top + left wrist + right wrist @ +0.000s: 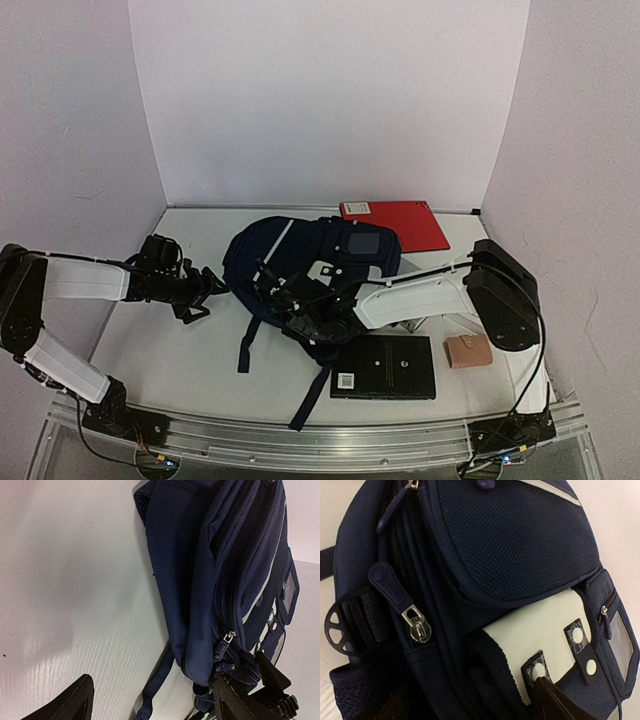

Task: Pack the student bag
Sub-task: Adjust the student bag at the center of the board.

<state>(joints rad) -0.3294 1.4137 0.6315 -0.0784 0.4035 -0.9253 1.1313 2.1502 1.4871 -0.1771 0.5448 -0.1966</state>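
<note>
The student bag, dark navy with a white stripe and white patches, lies in the middle of the table. My left gripper stands open at the bag's left side. In the left wrist view its fingers straddle the bag's lower corner and a loose strap without touching them. My right gripper is down on the bag's near part. In the right wrist view one finger rests against the white patch, with a webbing strap beside it. The other finger is lost in dark fabric.
A red book lies at the back, right of the bag. A black book lies near the front edge under the right arm, with a small tan wallet to its right. Bag straps trail toward the front.
</note>
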